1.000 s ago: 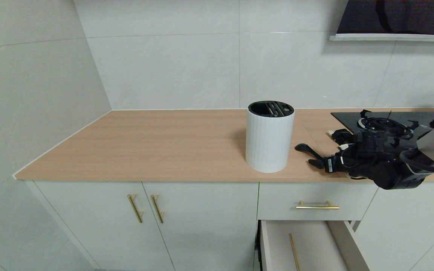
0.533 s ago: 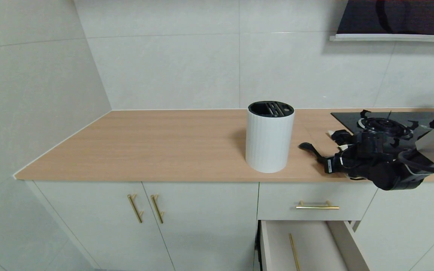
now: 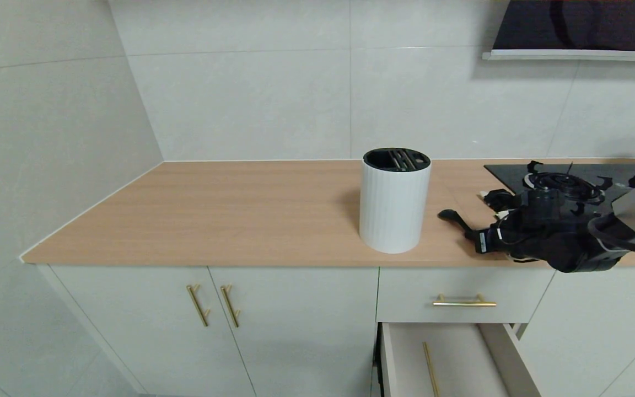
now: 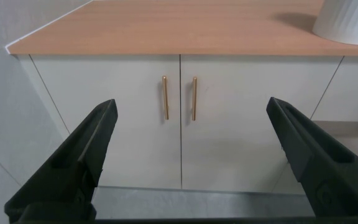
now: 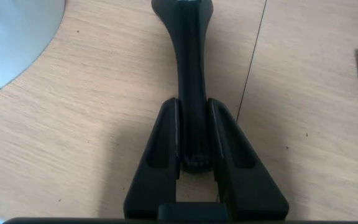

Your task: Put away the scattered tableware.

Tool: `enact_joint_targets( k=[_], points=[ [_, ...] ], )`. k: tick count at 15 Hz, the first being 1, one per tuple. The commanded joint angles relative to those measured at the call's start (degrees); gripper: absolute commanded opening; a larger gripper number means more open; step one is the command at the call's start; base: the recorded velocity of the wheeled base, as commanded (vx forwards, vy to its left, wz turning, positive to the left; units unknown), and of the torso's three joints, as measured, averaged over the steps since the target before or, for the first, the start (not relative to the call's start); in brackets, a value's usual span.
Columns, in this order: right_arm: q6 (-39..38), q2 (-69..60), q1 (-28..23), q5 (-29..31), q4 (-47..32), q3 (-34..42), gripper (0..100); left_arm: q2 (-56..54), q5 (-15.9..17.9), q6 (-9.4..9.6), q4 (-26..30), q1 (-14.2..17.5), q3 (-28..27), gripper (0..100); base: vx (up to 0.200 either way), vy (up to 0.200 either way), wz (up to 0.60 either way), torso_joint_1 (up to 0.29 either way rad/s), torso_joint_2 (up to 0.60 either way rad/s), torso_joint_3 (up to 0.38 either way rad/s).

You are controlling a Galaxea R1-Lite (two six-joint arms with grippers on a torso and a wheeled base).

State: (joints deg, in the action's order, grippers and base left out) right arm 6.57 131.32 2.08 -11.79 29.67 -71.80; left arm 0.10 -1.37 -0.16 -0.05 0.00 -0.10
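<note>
On the countertop (image 3: 240, 209), just right of the white slotted holder (image 3: 393, 207), the right gripper (image 5: 193, 107) clamps the black-handled utensil (image 5: 188, 50) along its length, presumably so it can be lifted and stood in a slot. The left gripper (image 4: 191, 112) hangs spread wide before the cabinet doors (image 4: 135, 137), apparently idle. A second ago the right jaws stood apart about the handle; they have since closed on it.

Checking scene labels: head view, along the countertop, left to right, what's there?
White ribbed holder → black utensil handle, clamped in the right gripper → hob burner.
</note>
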Motion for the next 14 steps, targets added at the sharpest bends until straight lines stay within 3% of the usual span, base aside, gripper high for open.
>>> enact_joint_targets(
  k=[1, 5, 7, 9, 14],
  points=[
    [-2.5, -5.3, 0.2, 1.3, -12.3, -3.9, 0, 0.0, 0.0, -0.02, 0.0, 0.0, 0.0, 100, 0.000, 0.000, 0.00, 0.000, 0.00, 0.000],
    [-13.7, -20.5, 4.5, 7.7, -30.4, -3.2, 0, 0.0, 0.0, -0.02, 0.0, 0.0, 0.0, 100, 0.000, 0.000, 0.00, 0.000, 0.00, 0.000],
    [-15.5, -29.2, 4.7, 6.2, -43.9, -1.1, 0, 0.0, 0.0, -0.02, 0.0, 0.0, 0.0, 100, 0.000, 0.000, 0.00, 0.000, 0.00, 0.000],
    [-16.3, -35.6, 5.5, 5.7, -47.3, 5.7, 0, 0.0, 0.0, -0.02, 0.0, 0.0, 0.0, 100, 0.000, 0.000, 0.00, 0.000, 0.00, 0.000],
    [-16.6, -46.7, 5.9, 5.6, -46.2, 20.5, 0, 0.0, 0.0, -0.02, 0.0, 0.0, 0.0, 100, 0.000, 0.000, 0.00, 0.000, 0.00, 0.000]
  ],
)
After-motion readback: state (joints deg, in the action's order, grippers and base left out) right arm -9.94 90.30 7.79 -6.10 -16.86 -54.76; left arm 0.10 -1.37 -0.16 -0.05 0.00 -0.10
